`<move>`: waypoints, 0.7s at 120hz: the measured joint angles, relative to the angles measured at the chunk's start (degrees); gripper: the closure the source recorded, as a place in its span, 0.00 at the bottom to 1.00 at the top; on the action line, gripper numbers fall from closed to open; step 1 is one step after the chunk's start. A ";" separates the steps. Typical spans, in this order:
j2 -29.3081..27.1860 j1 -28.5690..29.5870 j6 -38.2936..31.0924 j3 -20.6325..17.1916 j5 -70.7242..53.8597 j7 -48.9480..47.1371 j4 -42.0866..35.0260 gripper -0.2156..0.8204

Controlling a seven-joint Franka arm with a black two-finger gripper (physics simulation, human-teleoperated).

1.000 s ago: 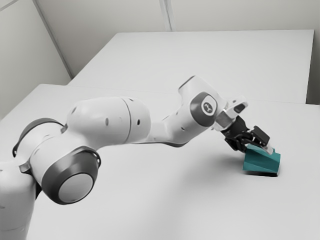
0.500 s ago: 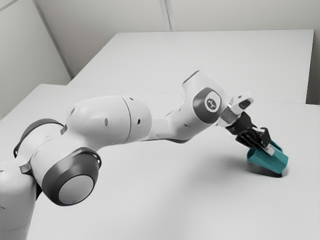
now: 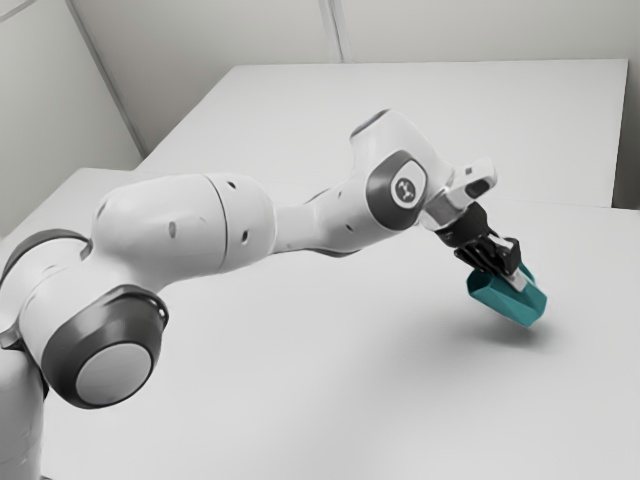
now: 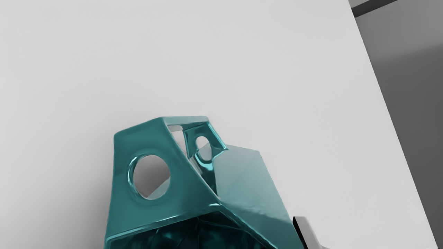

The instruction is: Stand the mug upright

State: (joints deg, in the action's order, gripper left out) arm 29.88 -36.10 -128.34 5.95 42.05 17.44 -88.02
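One teal mug, tilted, hangs just above the table, gripped by the claw. Prob. light & rigid, glossy facets maybe slick; best hold: opp. flat walls nr. the rim, firm squeeze, clear of the holed part.

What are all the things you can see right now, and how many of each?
Mug: 1, teal, with a handle, tilted, held above the nearer table
Nearer table: 1, white, under the mug
Farther table: 1, white, behind the nearer one
Walls: 2, pale grey, behind and at the exterior view's left
Arm: 1, white and grey, reaching over the nearer table
Tool: 1, black with pale fingertips, at the mug
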 joint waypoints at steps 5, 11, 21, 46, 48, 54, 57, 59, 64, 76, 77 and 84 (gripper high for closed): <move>-1.78 0.36 0.00 0.19 -1.85 -0.52 -1.88 0.93; -3.62 1.10 -0.01 0.31 -3.88 -1.14 -3.85 0.94; -5.46 2.29 -0.02 0.45 -6.48 -2.15 -6.33 0.94; -10.06 6.49 -0.01 0.59 -15.38 -4.68 -11.66 0.94; -10.51 6.98 0.00 0.61 -16.18 -4.86 -12.19 0.94; -11.70 8.34 0.10 0.63 -18.70 -5.39 -13.53 0.94; -12.31 8.94 0.20 0.65 -20.00 -5.65 -14.15 0.94; -12.69 9.40 0.28 0.66 -20.84 -5.84 -14.56 0.94; -13.60 10.53 0.53 0.68 -23.21 -6.33 -15.46 0.94; -15.05 12.93 1.63 1.26 -29.12 -7.62 -16.60 0.94; -15.12 13.07 1.70 1.40 -29.51 -7.74 -16.72 0.94; -15.59 13.99 2.13 2.01 -32.31 -8.56 -17.39 0.94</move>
State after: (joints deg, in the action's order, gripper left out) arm 14.29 -22.11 -126.20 7.95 9.74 8.88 -105.41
